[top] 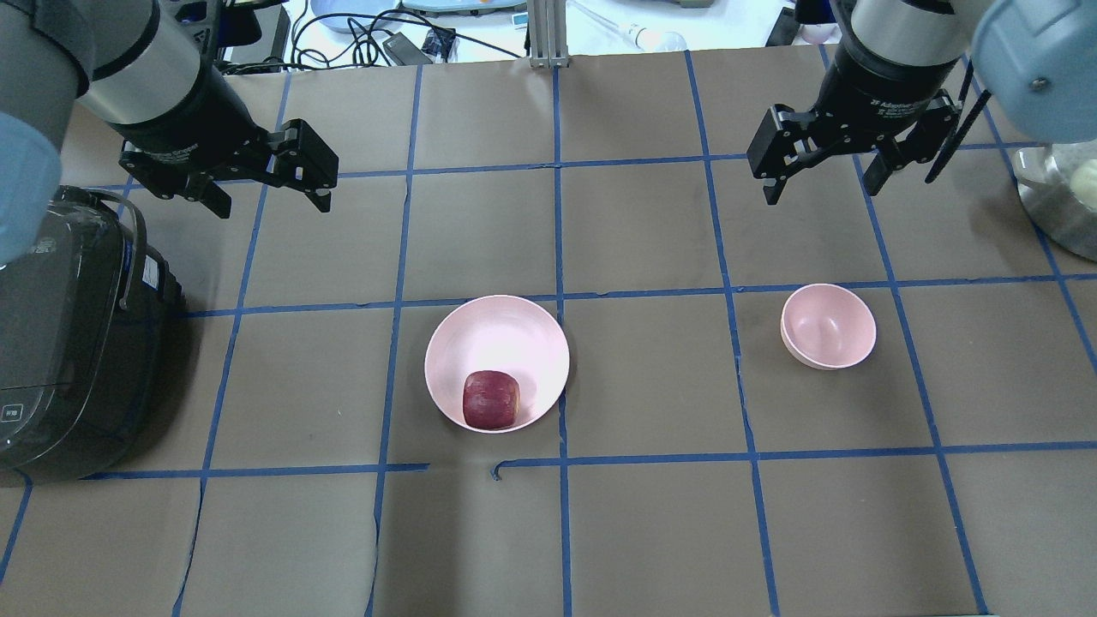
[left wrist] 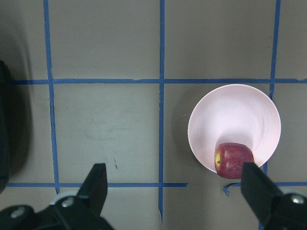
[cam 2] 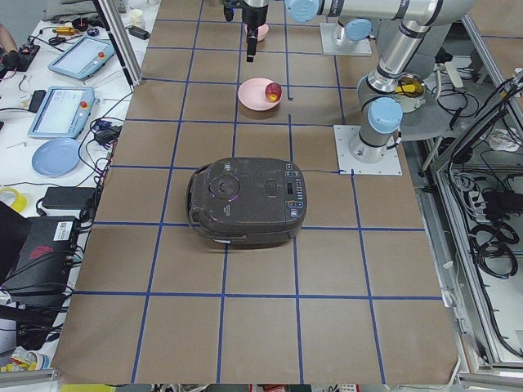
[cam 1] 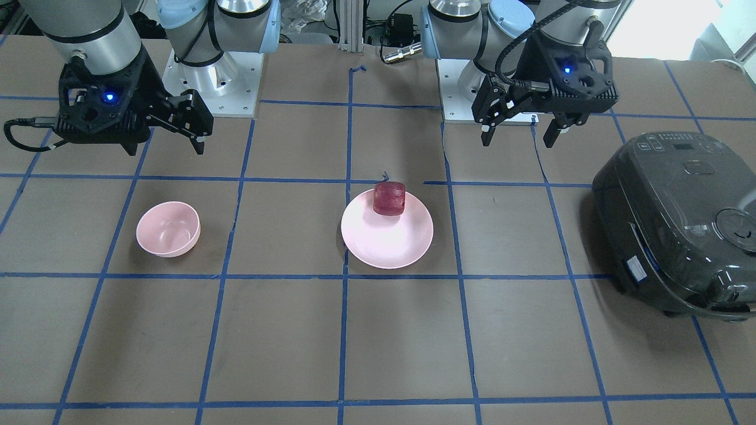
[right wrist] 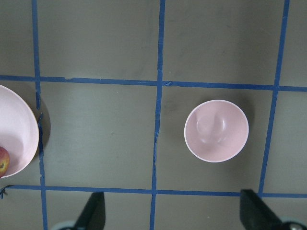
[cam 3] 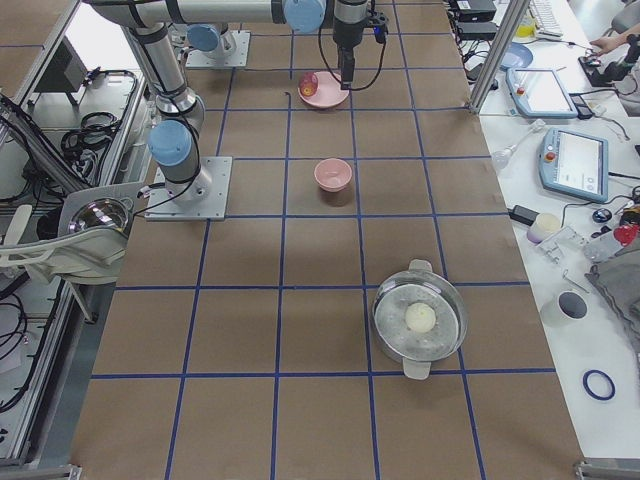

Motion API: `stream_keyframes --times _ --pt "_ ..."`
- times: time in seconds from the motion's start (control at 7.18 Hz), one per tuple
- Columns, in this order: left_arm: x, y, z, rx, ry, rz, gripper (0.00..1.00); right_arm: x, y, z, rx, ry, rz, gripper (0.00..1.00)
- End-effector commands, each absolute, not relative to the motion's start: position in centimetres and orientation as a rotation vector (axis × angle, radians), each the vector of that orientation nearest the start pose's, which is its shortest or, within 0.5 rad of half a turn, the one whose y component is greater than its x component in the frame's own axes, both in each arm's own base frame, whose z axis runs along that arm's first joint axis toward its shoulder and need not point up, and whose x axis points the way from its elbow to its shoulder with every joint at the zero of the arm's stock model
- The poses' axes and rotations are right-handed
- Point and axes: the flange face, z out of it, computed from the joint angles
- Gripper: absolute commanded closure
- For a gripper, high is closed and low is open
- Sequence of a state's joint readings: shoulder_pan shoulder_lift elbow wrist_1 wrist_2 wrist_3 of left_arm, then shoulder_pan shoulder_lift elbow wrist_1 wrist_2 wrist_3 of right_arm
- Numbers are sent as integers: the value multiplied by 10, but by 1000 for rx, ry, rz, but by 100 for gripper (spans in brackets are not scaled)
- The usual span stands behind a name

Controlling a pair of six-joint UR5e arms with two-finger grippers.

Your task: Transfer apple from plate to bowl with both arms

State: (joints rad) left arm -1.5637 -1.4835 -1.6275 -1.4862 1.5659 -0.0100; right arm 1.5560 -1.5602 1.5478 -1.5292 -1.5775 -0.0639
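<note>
Apple (top: 491, 399) rests at the robot-side edge of the plate (top: 506, 338) near the left end effector (top: 272, 206), the bowl (top: 844, 338) well apart near the right end effector (top: 821, 193), both hovering spread and empty, which suits a handover.

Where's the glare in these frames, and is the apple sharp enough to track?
Front-facing view: the plate stays pale pink in its middle, and the cooker lid carries glossy reflections. Overhead view: no bright patch on the plate, and the apple is sharp, skin streaks visible. Left wrist view: plate centre pale pink too. Exterior left view: apple too small for detail.
</note>
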Motion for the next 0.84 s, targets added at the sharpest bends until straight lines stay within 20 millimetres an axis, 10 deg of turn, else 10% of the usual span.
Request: stream_keyframes --times 0.0,0.7 --pt "-130 -466 513 -24 3140 -188 0 126 -495 490 -77 3147 49 0" --pt "-135 -482 493 -24 3145 -87 0 105 -502 488 -15 3144 41 0"
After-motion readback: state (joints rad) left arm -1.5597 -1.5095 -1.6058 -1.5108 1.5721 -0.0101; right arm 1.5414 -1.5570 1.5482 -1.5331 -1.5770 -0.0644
